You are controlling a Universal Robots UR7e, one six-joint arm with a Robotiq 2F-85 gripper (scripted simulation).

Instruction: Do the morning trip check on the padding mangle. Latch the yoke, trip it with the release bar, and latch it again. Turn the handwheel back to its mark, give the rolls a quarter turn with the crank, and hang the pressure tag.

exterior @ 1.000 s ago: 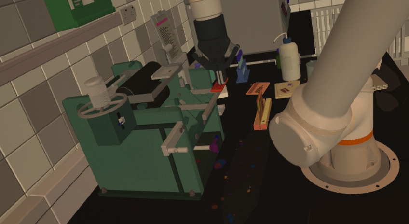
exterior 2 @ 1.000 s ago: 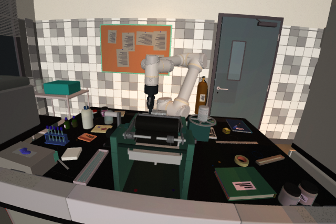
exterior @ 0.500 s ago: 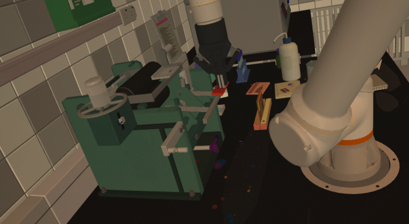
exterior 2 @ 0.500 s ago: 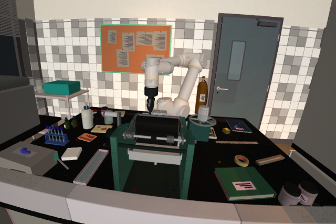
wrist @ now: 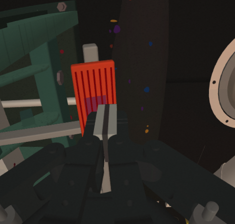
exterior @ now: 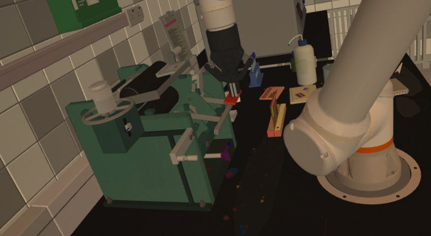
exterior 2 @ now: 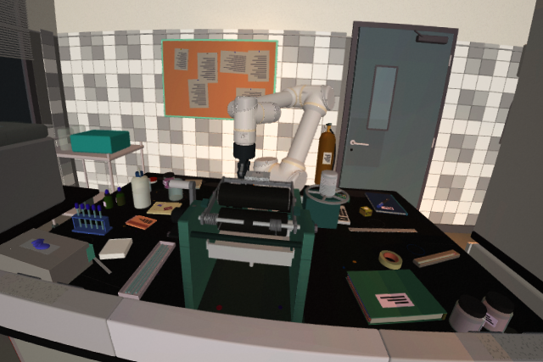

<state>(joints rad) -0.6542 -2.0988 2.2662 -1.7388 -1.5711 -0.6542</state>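
Note:
My gripper [exterior: 233, 89] [wrist: 105, 113] stands closed and empty with its fingertips on the red ribbed pad of the release bar [exterior: 232, 98] [wrist: 93, 88], which juts out from the side of the green padding mangle [exterior: 151, 134] [exterior 2: 250, 235]. The grey yoke [exterior: 164, 79] lies over the black rolls [exterior 2: 254, 197]. The handwheel [exterior: 106, 110] [exterior 2: 326, 195] with its knurled knob sits on the box at the mangle's end. The crank [exterior: 184, 149] hangs on the mangle's side, its handle pointing outward. A purple peg [exterior: 225, 155] sticks out beside it.
A blue rack of test tubes [exterior 2: 91, 218] stands left of the mangle, by a white wash bottle [exterior: 305, 63] and an orange stand [exterior: 276, 120]. My own arm's base [exterior: 363, 161] fills the right side. A green book [exterior 2: 394, 296] and tape roll [exterior 2: 390, 259] lie on the bench.

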